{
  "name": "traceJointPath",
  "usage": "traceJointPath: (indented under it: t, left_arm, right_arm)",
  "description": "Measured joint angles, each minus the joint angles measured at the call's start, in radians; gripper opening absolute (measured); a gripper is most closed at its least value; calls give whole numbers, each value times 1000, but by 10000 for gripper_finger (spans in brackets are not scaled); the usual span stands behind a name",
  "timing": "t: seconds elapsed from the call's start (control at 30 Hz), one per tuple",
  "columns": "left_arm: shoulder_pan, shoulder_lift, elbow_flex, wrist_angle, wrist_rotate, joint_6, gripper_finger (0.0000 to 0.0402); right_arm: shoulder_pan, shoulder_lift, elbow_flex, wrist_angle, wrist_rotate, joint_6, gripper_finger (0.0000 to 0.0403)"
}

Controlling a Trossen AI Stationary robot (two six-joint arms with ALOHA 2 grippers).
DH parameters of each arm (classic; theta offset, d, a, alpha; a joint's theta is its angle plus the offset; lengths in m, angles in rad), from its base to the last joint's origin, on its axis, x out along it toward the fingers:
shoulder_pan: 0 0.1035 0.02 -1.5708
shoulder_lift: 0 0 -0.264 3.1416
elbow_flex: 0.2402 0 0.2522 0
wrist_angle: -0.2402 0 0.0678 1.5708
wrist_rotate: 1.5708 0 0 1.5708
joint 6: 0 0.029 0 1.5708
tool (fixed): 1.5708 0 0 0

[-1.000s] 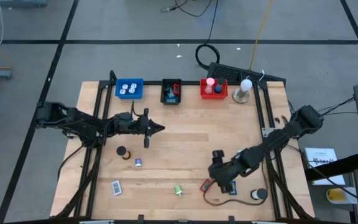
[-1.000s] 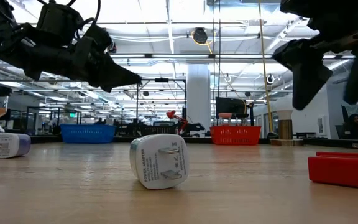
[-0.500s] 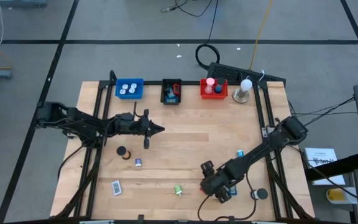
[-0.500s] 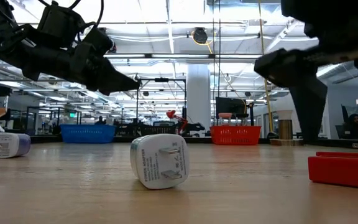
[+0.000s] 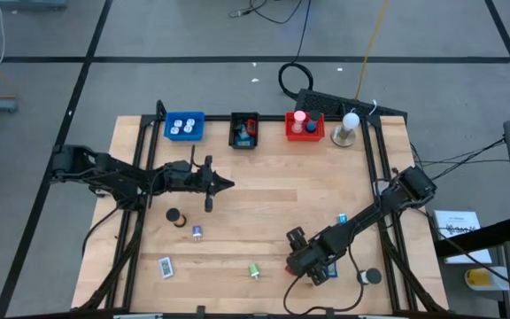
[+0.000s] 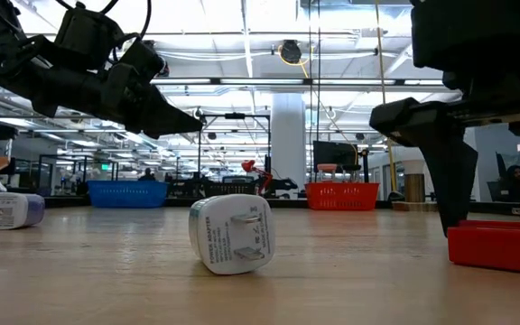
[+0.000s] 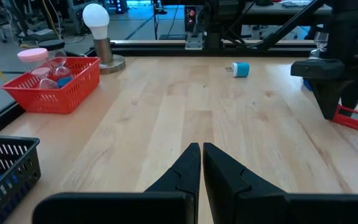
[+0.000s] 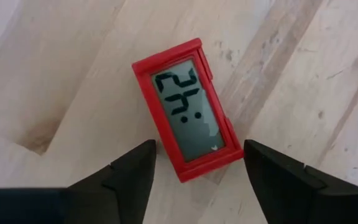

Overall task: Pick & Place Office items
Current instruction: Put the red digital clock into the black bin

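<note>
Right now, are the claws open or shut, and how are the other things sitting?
red clock: lying flat, screen up.
right claw: open, down around the red clock, not gripping it.
left claw: shut, empty, above the table.
teal cylinder: lying on its side.
white plug adapter: resting on the table, untouched.
ball-topped stand: upright.

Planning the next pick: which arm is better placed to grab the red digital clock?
Right. The right gripper hangs open directly over the red digital clock; the left gripper is shut, across the table.
</note>
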Motion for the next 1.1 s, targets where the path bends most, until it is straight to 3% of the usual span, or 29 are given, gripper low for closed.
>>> traceJointPath:
  t: [0.33,0.57,0.8,1.1]
  left_arm:
    - [0,0,0,-2,0,0,26]
    - [0,0,-1,-20,-2,-2,26]
    - [-2,0,-1,-25,-52,-4,26]
    - [-2,0,-1,-17,-53,1,26]
  right_arm:
    - [-37,-3,-24,11,-5,10,158]
    - [-108,-60,-27,10,94,168,154]
    - [-306,-101,-27,19,210,298,159]
    - [-613,-24,29,134,154,38,158]
